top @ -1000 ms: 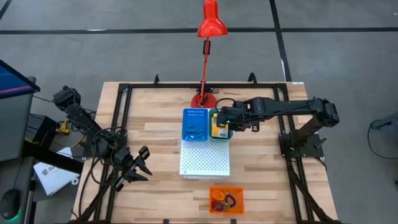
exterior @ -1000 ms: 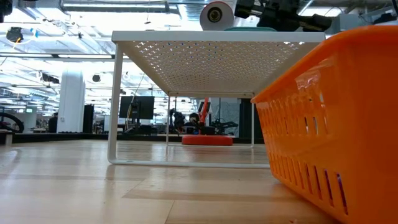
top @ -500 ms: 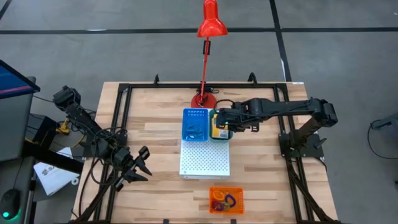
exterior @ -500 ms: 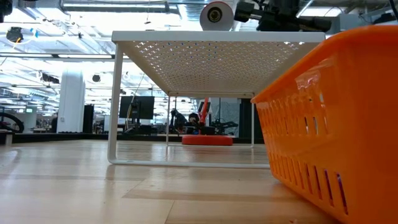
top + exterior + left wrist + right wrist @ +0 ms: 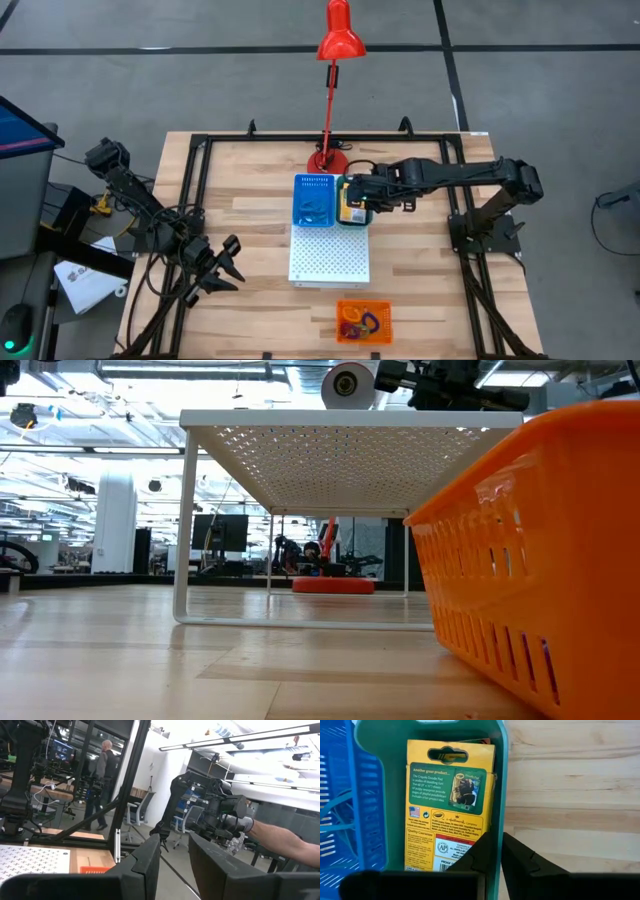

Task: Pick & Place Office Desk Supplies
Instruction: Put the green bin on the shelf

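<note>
Dark fingers of the right gripper (image 5: 492, 851) sit nearly together astride the teal tray's (image 5: 499, 780) right wall — likely gripping it to move the tray, which holds a yellow-and-green crayon box (image 5: 449, 805). A blue tray (image 5: 313, 201) touches its left side. Left gripper (image 5: 222, 268), fingers apart, waits at the butcher-block table's (image 5: 250, 315) near left; an open workshop lies beyond.

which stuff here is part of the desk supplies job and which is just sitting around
Part of the job:
- crayon box in the teal tray
- blue tray with thin loops
- orange tray with loops and clips
- right gripper, over the teal tray

Just sitting there:
- red desk lamp
- white perforated board
- left gripper, idle at the table's left
</note>
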Controlling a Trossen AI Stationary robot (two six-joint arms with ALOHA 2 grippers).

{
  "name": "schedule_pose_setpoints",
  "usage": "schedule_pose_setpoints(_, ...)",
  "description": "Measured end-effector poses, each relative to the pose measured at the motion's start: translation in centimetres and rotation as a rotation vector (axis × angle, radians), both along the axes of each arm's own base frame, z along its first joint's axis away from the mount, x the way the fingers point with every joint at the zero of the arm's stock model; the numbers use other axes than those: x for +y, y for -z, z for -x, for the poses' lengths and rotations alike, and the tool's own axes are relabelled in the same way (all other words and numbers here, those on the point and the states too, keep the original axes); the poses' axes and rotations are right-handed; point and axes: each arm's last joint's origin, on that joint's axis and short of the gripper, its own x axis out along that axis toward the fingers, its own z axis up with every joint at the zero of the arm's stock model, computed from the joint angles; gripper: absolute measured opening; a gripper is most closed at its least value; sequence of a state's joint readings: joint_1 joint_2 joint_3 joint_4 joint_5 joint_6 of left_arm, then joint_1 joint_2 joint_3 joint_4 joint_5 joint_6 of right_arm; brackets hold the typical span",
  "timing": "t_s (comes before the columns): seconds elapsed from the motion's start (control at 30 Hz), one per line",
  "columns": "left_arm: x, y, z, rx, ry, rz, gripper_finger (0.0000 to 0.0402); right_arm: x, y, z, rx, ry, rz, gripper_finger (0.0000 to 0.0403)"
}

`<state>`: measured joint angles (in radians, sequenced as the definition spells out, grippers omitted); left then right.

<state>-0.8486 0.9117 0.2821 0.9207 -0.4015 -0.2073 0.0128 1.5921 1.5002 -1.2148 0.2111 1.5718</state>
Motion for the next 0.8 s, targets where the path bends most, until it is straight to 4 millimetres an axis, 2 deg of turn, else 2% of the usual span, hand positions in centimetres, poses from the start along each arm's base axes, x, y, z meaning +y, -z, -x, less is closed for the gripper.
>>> schedule_pose_setpoints(0.43, 0.0, 0.0, 0.0, 0.0, 0.001, 0.0, 0.0098, 0.46, -0.07, -0.17, -0.019, -0.026, 0.003, 0.0035)
schedule_pose_setpoints(0.8, -0.02, 0.07, -0.01, 0.006, 0.002, -0.004, 0.0098, 0.24, -0.19, 0.51, 0.028, -0.013, 0.042, 0.0036)
